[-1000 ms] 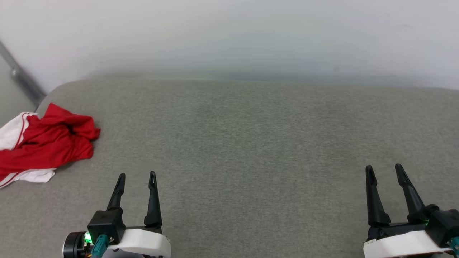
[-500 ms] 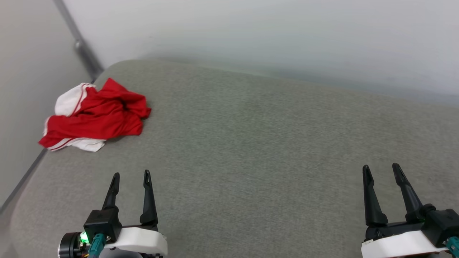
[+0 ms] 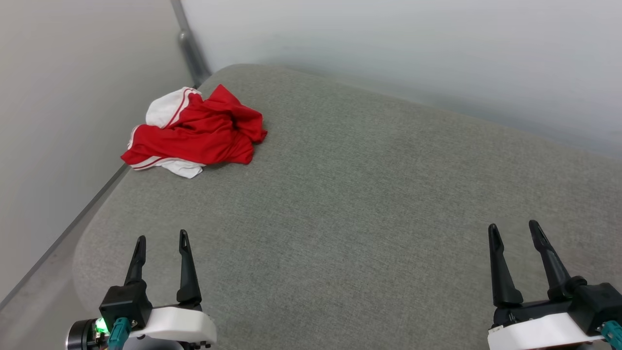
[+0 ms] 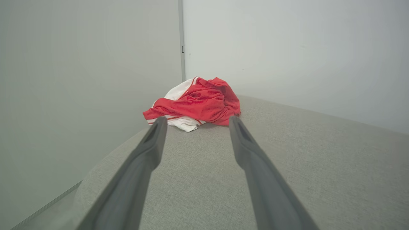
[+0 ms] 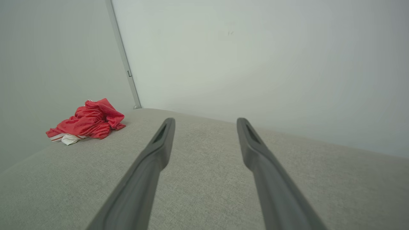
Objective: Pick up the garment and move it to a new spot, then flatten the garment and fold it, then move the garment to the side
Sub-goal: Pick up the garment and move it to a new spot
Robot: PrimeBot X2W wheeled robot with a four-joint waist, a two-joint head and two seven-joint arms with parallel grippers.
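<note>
Facing the crumpled red-and-white garment (image 3: 197, 131), heaped at the far left corner of the padded grey surface (image 3: 364, 194), I hold my left hand (image 3: 162, 236) and right hand (image 3: 512, 225) empty, fingers spread, ready for the pickup.

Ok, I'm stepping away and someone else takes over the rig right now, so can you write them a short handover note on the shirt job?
Grippers: the left gripper is open and empty, above the grey cushion, pointing toward the shirt. The right gripper is open and empty, over the cushion's right side, far from the shirt.
Shirt: a crumpled heap at the cushion's far left corner, near the wall; neither gripper touches it.
Done: nothing yet.
Left: pick it up, move it, flatten it, fold it, set it aside.
</note>
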